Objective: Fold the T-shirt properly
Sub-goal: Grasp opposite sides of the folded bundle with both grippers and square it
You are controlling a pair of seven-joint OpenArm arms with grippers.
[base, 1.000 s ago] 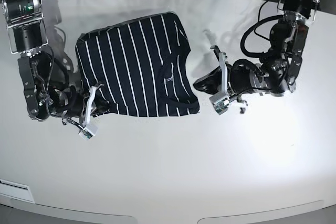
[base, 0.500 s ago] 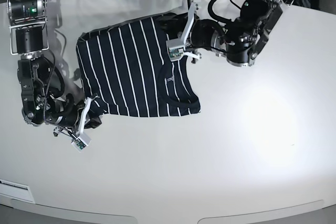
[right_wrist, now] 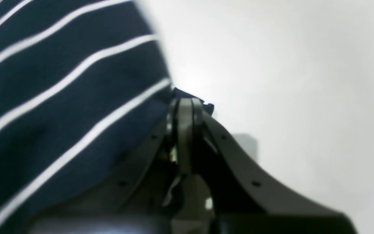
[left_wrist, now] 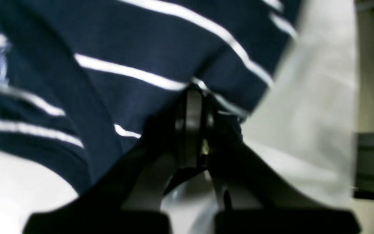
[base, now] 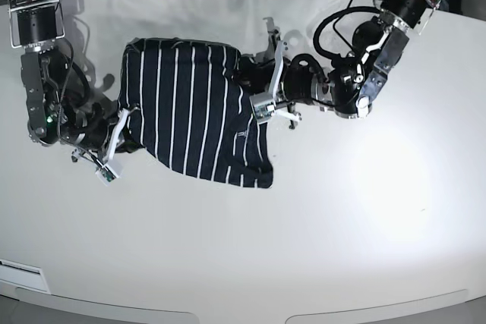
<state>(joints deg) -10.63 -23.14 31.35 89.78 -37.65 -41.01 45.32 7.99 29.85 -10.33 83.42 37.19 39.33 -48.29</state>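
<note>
T-shirt (base: 190, 108): dark navy cloth with thin white stripes, lying partly folded on the white table. Its upper edge is bunched and rounded; the lower part tapers to a corner pointing toward the camera. A small pale mark shows near the right edge.

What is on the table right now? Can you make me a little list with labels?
cloth: T-shirt, dark navy with thin white stripes, partly folded
surface: white table
left gripper: shut on the T-shirt's edge
right gripper: shut on the T-shirt's edge
arms: one at each side of the T-shirt
</note>
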